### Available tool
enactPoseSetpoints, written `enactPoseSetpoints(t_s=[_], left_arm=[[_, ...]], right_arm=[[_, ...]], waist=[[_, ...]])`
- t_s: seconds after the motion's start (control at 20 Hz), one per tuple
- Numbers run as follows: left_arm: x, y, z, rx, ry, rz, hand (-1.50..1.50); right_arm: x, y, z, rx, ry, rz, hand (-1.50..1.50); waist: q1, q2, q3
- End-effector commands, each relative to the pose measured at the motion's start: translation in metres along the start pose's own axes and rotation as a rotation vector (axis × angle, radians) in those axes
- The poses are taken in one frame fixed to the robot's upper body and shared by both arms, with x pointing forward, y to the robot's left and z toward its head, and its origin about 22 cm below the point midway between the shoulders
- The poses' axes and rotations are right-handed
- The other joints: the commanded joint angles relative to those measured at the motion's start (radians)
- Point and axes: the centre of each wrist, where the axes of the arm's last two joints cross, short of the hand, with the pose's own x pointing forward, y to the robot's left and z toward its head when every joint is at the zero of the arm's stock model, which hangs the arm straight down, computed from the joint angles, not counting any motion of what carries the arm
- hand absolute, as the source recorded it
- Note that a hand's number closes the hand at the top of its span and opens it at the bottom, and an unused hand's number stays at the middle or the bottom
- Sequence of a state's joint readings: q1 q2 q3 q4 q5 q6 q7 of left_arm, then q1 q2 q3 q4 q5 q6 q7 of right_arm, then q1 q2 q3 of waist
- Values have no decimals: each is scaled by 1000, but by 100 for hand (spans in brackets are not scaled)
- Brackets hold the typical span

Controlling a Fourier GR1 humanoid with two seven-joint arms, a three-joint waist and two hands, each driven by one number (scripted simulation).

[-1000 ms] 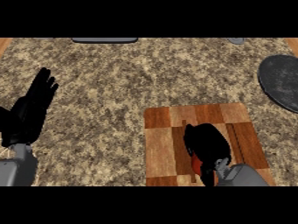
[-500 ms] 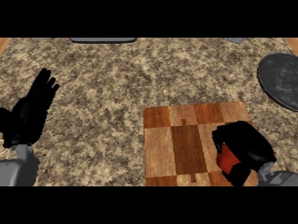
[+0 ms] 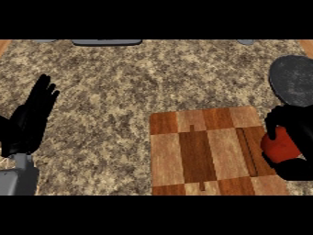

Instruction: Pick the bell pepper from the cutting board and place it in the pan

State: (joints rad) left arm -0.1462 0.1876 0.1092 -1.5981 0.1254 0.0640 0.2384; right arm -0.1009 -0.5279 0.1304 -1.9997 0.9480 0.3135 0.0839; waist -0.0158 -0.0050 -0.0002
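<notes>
A red bell pepper [image 3: 279, 148] shows between the curled fingers of my right hand [image 3: 308, 137], which is shut on it at the right edge of the wooden cutting board [image 3: 199, 156]. The hand hides only part of the pepper. The dark round pan [image 3: 299, 80] lies at the far right of the counter, just beyond the right hand. My left hand [image 3: 31, 117] rests open at the left, fingers pointing up, well away from the board.
The speckled stone counter [image 3: 138, 82] spreads between the hands. A grey object [image 3: 106, 42] sits at the back edge, and a small grey piece [image 3: 245, 41] at the back right. Wood strips border the counter at both upper corners.
My right hand has carried the bell pepper from the middle of the cutting board to its right edge, toward the pan. The left hand has stayed still.
</notes>
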Motion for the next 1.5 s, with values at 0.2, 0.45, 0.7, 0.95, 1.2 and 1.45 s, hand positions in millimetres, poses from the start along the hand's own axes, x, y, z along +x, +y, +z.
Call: enactPoseSetpoints(t_s=[0.2,0.45,0.7,0.95,1.2,1.45], left_arm=[[12,-14,0,-30,-14,-4,0],[8,-22,-5,-24,-21,3,0],[-3,-11,-1,-30,-14,-6,0],[12,-3,-13,-27,-21,-17,0],[5,-19,-16,-55,-32,6,0],[-8,-26,-3,-61,-20,-8,0]], right_arm=[[-25,-57,4,-152,43,-56,150],[-54,-69,-12,-187,159,-103,150],[-118,-78,-28,-238,232,-157,150],[-179,-76,-31,-289,271,-192,150],[-216,-19,-38,-270,303,-196,150],[-245,-9,-42,-275,258,-233,150]], waist=[[16,5,0],[19,6,0],[26,8,0],[31,12,1],[40,17,2],[55,19,3]])
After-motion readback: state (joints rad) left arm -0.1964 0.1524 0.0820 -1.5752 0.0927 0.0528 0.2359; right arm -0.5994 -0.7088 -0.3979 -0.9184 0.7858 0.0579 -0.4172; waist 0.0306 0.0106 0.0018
